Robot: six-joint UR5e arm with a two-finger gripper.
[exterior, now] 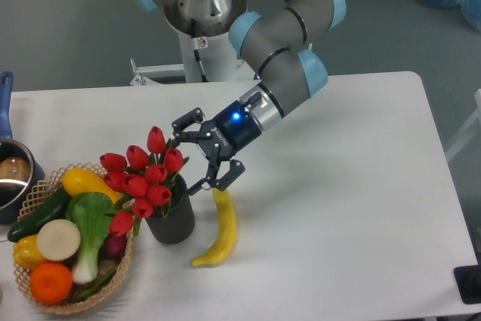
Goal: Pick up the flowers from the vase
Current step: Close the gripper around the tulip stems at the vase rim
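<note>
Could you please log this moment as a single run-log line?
gripper: open, beside flowers | flowers: in vase | grasp: not yet

Bright, even overhead light; soft shadows lie under the banana (217, 230) and vase (172, 217). Blue LED glows mid-frame. Sharp centre, slight softness at the upper right
</note>
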